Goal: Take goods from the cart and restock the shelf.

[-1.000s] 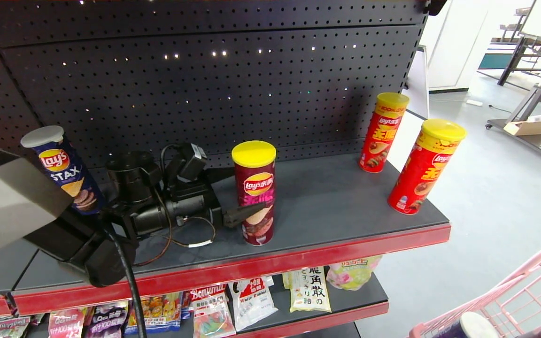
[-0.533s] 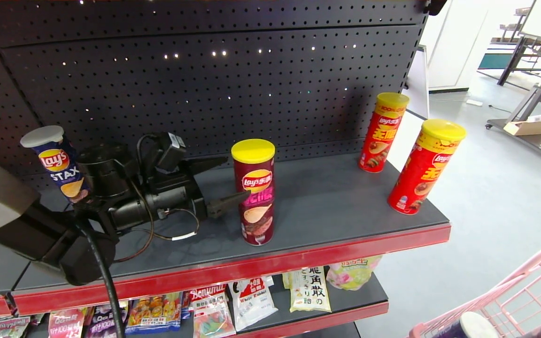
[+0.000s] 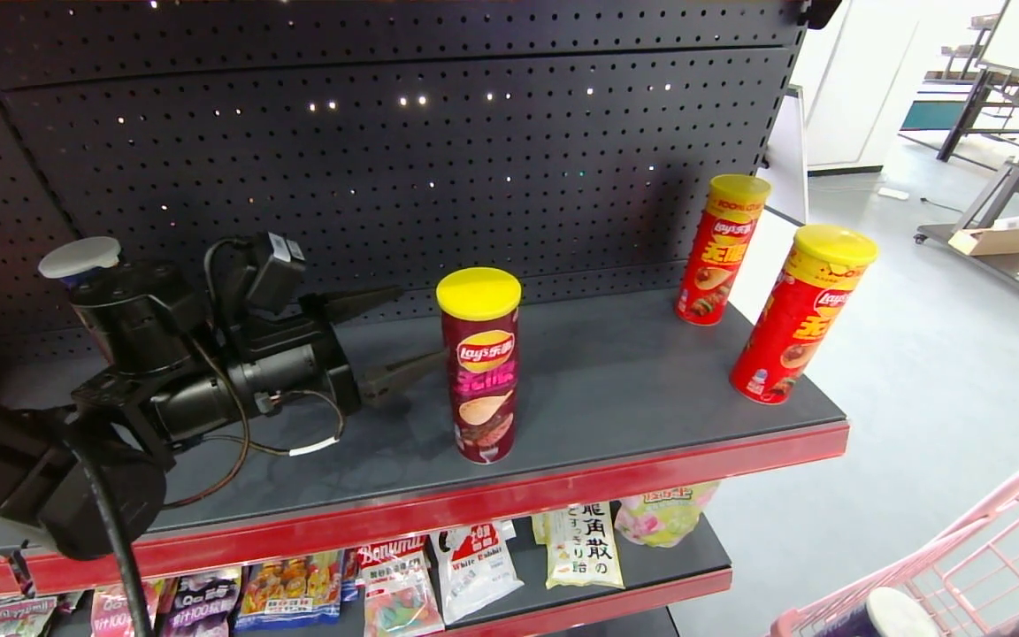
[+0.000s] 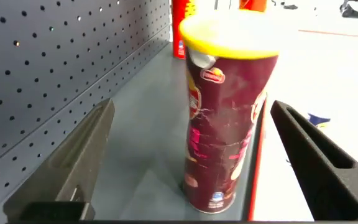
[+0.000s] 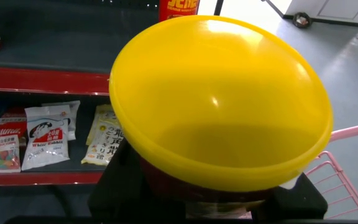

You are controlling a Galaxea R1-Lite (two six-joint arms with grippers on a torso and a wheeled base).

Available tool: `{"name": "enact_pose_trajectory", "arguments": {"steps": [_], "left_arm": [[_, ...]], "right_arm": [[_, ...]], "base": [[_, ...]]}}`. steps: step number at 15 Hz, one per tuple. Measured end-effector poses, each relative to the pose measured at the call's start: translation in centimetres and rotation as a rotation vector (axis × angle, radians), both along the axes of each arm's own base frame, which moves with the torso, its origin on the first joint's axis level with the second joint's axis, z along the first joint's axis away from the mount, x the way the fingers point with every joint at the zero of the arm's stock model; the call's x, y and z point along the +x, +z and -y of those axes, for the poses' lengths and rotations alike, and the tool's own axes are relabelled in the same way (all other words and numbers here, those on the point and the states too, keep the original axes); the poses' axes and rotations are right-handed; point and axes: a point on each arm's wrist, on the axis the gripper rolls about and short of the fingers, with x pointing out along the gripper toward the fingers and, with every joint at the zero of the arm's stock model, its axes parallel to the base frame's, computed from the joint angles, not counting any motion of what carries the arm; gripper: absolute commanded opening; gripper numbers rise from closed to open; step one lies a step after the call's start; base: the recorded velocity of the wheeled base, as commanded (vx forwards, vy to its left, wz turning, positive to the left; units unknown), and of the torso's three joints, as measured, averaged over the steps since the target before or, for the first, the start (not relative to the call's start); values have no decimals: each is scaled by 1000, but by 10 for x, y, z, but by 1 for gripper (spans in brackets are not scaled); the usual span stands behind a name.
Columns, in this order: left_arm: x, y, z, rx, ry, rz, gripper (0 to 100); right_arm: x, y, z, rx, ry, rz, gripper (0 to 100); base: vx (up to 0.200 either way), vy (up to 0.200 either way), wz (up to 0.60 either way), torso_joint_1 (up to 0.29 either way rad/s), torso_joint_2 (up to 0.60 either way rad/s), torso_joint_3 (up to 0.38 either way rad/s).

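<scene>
On the shelf (image 3: pixel 616 398), one can (image 3: pixel 478 367) stands between the left gripper (image 3: pixel 421 324) and two cans (image 3: pixel 722 252)

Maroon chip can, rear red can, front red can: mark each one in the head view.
maroon chip can (image 3: pixel 479 372), head view, middle of its label.
rear red can (image 3: pixel 720 257), head view, middle of its side.
front red can (image 3: pixel 800 323), head view, middle of its side.

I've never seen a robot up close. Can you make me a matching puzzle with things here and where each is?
Things: 1 maroon can; 2 white-lidded can; 3 snack bags; 4 can in the right wrist view.
Places: A on the lower shelf; B clamped in the right gripper; C upright on the top shelf, just ahead of the open left gripper; D far left, behind the left arm.
Pairs: 1-C; 2-D; 3-A; 4-B.
</scene>
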Motion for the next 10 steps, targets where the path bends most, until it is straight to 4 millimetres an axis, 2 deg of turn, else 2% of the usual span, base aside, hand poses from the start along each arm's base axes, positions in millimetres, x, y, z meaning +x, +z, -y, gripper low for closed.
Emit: {"name": "enact_pose_trajectory", "arguments": {"steps": [3,5,10], "left_arm": [[-8,8,-6,-16,33,6,100],[-7,15,-16,-28,132,27,100],[-11,39,-33,-68,602,37,100]], "right_arm": [[0,0,0,0,0,-1,0],[0,-1,0,0,0,-4,0],[1,1,0,-1,3,-8,0]], "base": [[0,0,0,0,0,0],[0,0,0,0,0,0],[0,0,0,0,0,0]]}}
